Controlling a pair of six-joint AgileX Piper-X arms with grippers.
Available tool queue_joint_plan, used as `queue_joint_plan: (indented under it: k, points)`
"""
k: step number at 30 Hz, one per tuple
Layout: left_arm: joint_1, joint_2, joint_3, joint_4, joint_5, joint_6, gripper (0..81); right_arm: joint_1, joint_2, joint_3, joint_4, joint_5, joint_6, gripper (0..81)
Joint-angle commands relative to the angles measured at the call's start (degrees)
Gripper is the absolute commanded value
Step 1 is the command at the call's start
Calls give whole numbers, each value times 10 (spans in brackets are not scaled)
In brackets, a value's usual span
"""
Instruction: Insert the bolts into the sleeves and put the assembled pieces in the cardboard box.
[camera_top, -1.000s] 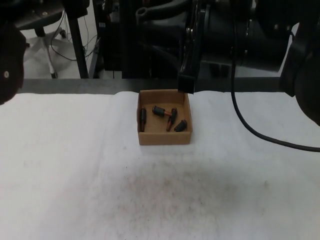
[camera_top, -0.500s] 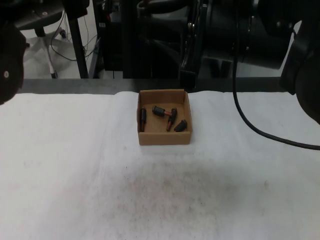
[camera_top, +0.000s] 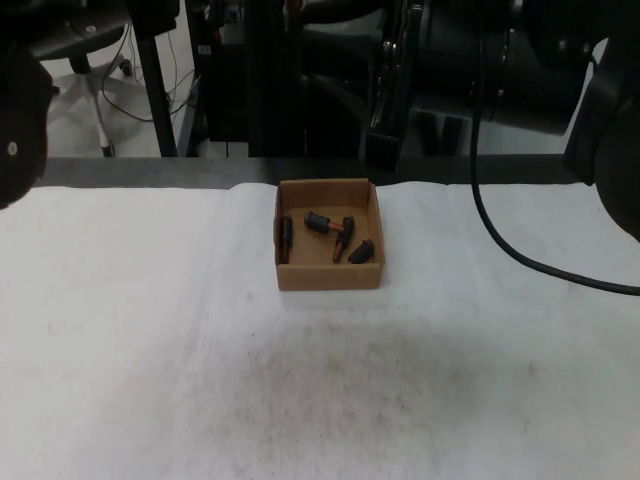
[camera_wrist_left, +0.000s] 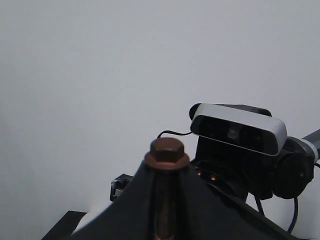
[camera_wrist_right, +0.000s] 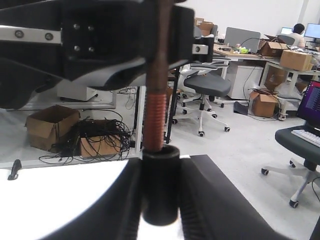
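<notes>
Left gripper (camera_wrist_left: 166, 192) pinches the bolt (camera_wrist_left: 166, 152), right gripper (camera_wrist_right: 160, 202) pinches the sleeve (camera_wrist_right: 160, 172) — insertion step, I judge — next needs a straight push home.

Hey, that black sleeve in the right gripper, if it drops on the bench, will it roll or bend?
The black sleeve looks rigid: it shows a straight cylinder shape between the jaws of the right gripper. Being round, it would probably roll on its side, though the white cloth may slow it. Its smooth wall might slip if the bolt pushes in.
</notes>
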Motion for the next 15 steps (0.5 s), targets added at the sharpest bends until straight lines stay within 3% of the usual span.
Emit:
queue_joint_plan:
  k: [1,15]
  points:
    - [-1,-8,-5,-1,-3,0,2,1,-7,-8,-16,-8,7,8]
    - [-1,-7,-5,18,-2,13,2,1,-7,-8,-69,-31,43,8]
